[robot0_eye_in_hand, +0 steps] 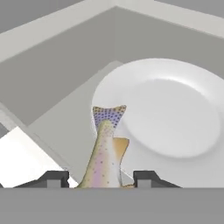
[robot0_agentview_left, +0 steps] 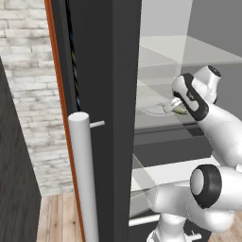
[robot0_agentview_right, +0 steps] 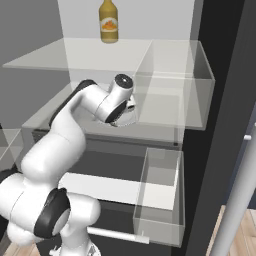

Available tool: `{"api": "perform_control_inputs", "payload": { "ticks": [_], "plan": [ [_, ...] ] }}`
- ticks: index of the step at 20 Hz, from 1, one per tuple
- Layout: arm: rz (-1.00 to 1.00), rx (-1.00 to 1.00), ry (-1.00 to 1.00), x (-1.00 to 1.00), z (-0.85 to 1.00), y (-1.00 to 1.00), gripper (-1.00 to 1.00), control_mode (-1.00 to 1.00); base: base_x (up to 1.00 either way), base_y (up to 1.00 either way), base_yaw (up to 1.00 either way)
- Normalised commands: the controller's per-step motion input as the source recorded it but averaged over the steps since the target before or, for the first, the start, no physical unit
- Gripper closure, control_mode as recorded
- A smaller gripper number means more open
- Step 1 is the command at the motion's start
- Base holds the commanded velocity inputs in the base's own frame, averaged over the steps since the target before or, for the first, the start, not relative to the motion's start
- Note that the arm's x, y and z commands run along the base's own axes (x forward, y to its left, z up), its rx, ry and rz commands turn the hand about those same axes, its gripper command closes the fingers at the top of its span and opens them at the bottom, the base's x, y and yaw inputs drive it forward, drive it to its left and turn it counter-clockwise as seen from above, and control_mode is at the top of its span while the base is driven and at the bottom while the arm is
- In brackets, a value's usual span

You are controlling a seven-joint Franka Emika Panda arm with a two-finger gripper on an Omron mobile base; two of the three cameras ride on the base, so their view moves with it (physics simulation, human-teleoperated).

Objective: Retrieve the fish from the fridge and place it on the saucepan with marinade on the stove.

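- A fish rises tail-up between the end effector's fingers, pinched inside the fridge.
- At two o'clock lies a white plate.
- Risk: the slim body slipping free during withdrawal.

Left base view: high behind the arm, facing forward past the dark grey fridge door edge at 9 o'clock, into the white interior. Right base view: same interior from the opposite side, nearer, door at 3 o'clock. Both share the glass shelf and the arm. Hand view: very close, angled down at the round white plate.
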Motion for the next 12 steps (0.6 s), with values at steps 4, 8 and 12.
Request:
{"api": "perform_control_inputs", "payload": {
  "ticks": [4, 8, 12],
  "plan": [
    [0.0, 0.0, -0.12, -0.89, 0.55, 0.05, 1.0, -1.0, 0.0, 0.0, 0.0],
    [0.0, 0.0, -0.16, -0.83, 0.44, 0.18, 1.0, -1.0, 0.0, 0.0, 0.0],
    [0.0, 0.0, -0.23, -0.83, 0.08, 0.29, 1.0, -1.0, 0.0, 0.0, 0.0]
  ]
}}
